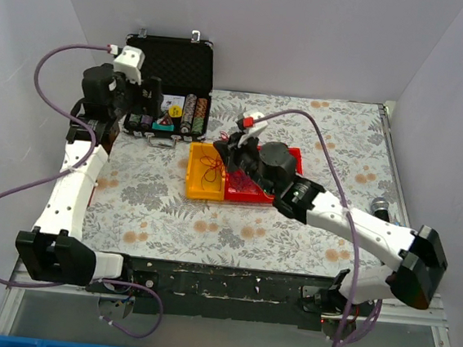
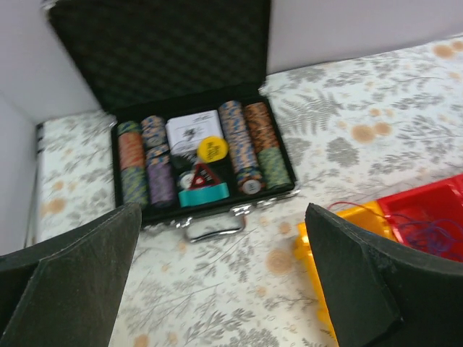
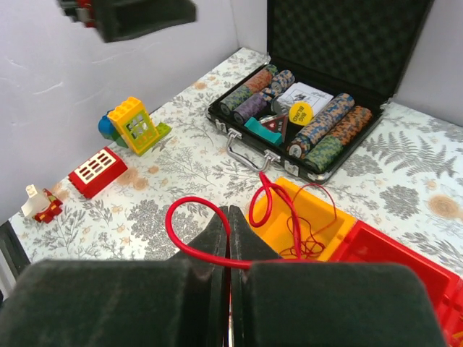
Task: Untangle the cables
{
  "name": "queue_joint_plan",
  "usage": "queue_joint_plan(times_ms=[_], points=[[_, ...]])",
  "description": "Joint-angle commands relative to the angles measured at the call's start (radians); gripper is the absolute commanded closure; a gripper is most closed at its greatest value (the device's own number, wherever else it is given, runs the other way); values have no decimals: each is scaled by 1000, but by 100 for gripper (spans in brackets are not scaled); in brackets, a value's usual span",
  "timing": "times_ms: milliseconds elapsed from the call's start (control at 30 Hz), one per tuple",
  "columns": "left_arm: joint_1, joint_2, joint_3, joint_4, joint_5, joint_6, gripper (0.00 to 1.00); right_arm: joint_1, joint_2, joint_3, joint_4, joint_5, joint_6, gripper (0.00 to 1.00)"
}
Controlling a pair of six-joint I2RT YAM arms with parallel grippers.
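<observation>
My right gripper (image 3: pixel 228 211) is shut on a thick red cable (image 3: pixel 173 235), which loops out to its left and arcs over the yellow bin (image 3: pixel 327 210). Thin red wire (image 3: pixel 307 242) lies tangled in that bin. In the top view the right gripper (image 1: pixel 235 151) hovers over the yellow bin (image 1: pixel 197 188) and the red bin (image 1: pixel 246 195), with red wire (image 1: pixel 210 169) in the yellow one. Purple and blue strands (image 2: pixel 427 233) lie in the red bin. My left gripper (image 2: pixel 221 211) is open and empty, held above the table near the case (image 1: pixel 144 99).
An open black poker-chip case (image 1: pixel 171 73) stands at the back left, its handle (image 2: pixel 214 229) facing the bins. A yellow toy house (image 3: pixel 134 124), a red block (image 3: pixel 98 171) and a small figure (image 3: pixel 40 202) sit by the left wall. A metal object (image 1: pixel 381 208) lies at the right edge.
</observation>
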Motion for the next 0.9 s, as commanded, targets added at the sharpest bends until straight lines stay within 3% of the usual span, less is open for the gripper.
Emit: queue_joint_plan(times_ms=[0, 267, 533, 867], points=[[86, -18, -14, -130, 43, 2, 2, -54, 134, 147, 92, -180, 49, 99], [118, -9, -35, -196, 50, -36, 2, -79, 335, 288, 101, -204, 66, 99], [126, -101, -130, -151, 14, -33, 2, -139, 433, 294, 121, -272, 165, 99], [129, -104, -124, -187, 52, -48, 2, -176, 582, 365, 60, -341, 182, 99]])
